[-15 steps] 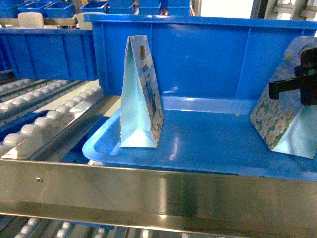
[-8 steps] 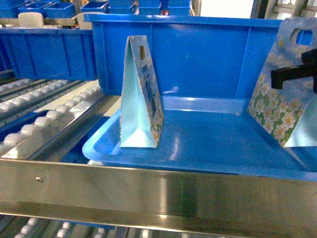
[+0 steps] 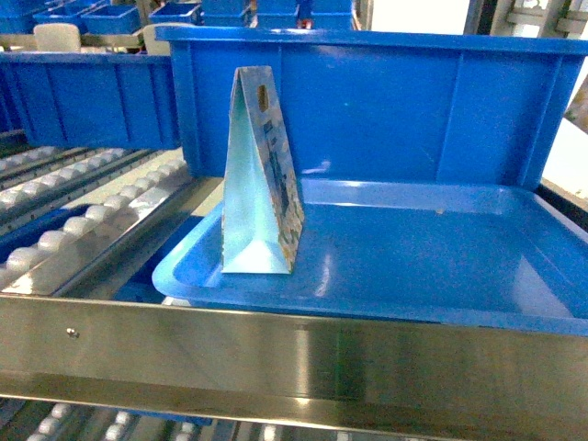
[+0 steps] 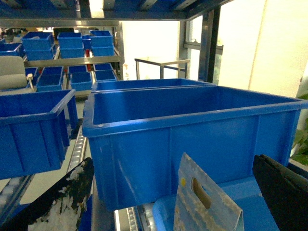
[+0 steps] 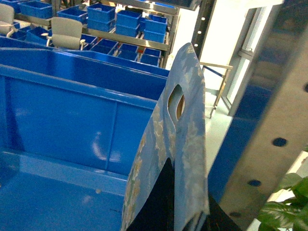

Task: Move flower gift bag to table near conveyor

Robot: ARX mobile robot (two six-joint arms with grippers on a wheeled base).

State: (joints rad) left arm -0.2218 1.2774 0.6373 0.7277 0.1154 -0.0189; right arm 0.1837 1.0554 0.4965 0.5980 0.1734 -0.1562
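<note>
The flower gift bag [image 5: 188, 115], blue with pale blossoms and a slot handle, hangs lifted in the right wrist view. My right gripper [image 5: 185, 211] is shut on its lower part, one dark finger on each side. Neither the bag nor this gripper shows in the head view. My left gripper [image 4: 173, 162] stands open, its fingers [image 4: 62, 202] wide apart. The conveyor [image 3: 83, 213], rows of white rollers between metal rails, runs at the left. The table is out of view.
A second, pale blue gift bag [image 3: 262, 184] [image 4: 207, 204] stands upright on a shallow blue tray [image 3: 413, 266], between my left fingers. A tall blue bin [image 3: 367, 101] stands behind. A steel rail [image 3: 294, 354] crosses the front. A perforated steel post [image 5: 269, 120] is close right of the held bag.
The flower gift bag, held by my right gripper, rose from the tray's right end and moved up and right out of the head view. The pale blue bag stayed put.
</note>
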